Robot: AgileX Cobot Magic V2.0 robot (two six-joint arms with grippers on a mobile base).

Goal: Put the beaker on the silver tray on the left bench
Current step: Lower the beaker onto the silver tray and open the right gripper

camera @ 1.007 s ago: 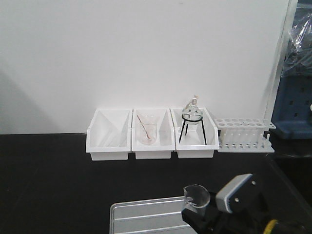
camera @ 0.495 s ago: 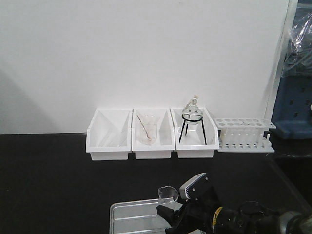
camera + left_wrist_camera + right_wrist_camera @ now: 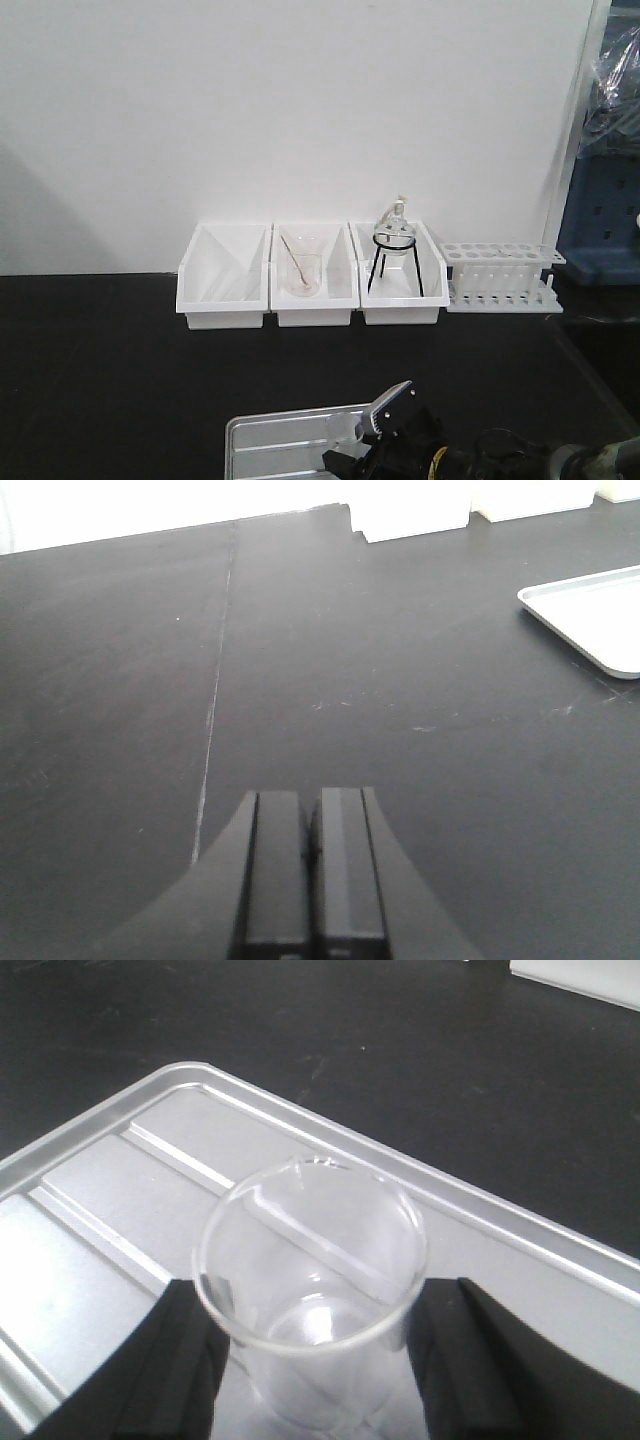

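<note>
Matte black surface (image 3: 100, 380) is running along a white wall; a fine seam is crossing it in the left wrist view. Three white plastic bins (image 3: 310, 275), rectangular with sloped fronts, are standing in a row at the wall: the left one is showing only its slanted inner walls, the middle one is holding a conical glass (image 3: 300, 270) with a rod, and the right one is holding a round flask (image 3: 393, 232) on a black wire stand. A white rack (image 3: 500, 277) is sitting just beside the right bin.

Silver tray (image 3: 120, 1190), flat metal with rounded corners, raised rim and lengthwise ridges, is lying near the front edge. The beaker (image 3: 310, 1280), clear straight-sided glass with a small spout, is standing upright over the tray interior; whether its base is touching the metal cannot be told.

Right claw (image 3: 315, 1360) is pinching the beaker between black fingers (image 3: 180, 1360). Compared with the earlier front views, it is sitting lower and further left, and the beaker is barely visible there. Left claw (image 3: 311, 875) is hovering with jaws pressed together.
</note>
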